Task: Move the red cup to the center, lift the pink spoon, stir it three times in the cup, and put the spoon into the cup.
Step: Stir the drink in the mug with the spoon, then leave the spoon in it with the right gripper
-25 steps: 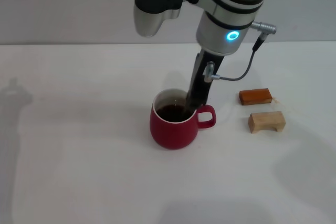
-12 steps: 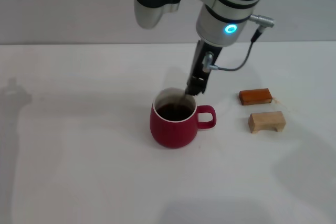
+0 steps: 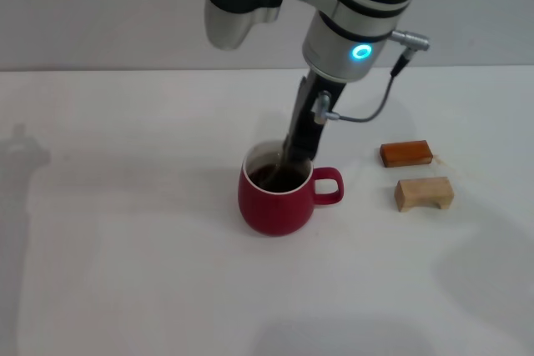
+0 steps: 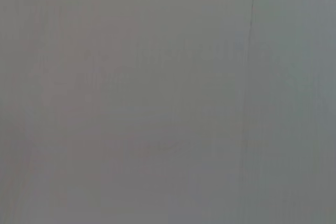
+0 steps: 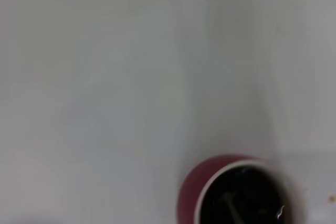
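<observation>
Red cup (image 3: pixel 276 200) sitting on white surface (image 3: pixel 125 273), right pincer (image 3: pixel 294 156) dipping inside, grip hidden so cannot tell, two wooden blocks (image 3: pixel 424 193) lying nearby.

red cup (image 3: pixel 275 202) — rounded dark-red mug, white inside, dark liquid, upright on the white table, loop handle turned toward the robot's right | pink spoon (image 5: pixel 229 206) — only a thin grey streak seen inside the cup

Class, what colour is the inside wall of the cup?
White, above dark liquid; the red cup shows it best in the head view.
</observation>
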Robot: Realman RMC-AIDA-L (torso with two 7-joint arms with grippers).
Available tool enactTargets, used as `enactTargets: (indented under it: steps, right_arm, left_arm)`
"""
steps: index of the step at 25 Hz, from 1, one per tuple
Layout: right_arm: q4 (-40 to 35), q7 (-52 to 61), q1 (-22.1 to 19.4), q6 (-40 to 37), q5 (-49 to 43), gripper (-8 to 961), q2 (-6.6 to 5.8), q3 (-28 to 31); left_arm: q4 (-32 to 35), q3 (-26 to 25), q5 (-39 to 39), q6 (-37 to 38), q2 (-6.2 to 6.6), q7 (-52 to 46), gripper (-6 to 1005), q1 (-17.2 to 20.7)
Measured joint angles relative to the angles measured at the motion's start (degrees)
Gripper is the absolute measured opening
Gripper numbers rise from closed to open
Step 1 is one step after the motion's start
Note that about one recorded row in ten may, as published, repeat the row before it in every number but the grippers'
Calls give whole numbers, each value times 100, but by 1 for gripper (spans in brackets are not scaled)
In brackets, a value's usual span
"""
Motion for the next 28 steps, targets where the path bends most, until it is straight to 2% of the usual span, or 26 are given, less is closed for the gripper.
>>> enactTargets:
  steps: [5,9,14,18,23,28]
  right_arm:
    - [-45,85,2,-285,-208,168,-4,-63]
    - [-66,168,2,-75,-465,171,5,-76]
    - [-39,93,0,213,-175,175,18,-85]
    - [-19,79,-1,37,-43,177,19,-102]
    - [-35,230,-4,-226,-283,181,18,-146]
    - [-31,263,-17,-19,-398,184,18,-147]
  left_arm:
    - [0,0,-1,5,0,1,-2,-1]
    - [-44,0,8,6,0,1,-2,-6]
    - [-62,0,25,6,0,1,-2,-1]
    - [-62,0,31,6,0,1,-2,-1]
    - [-62,0,15,6,0,1,-2,-2]
    - [-62,0,6,6,0,9,-2,-1]
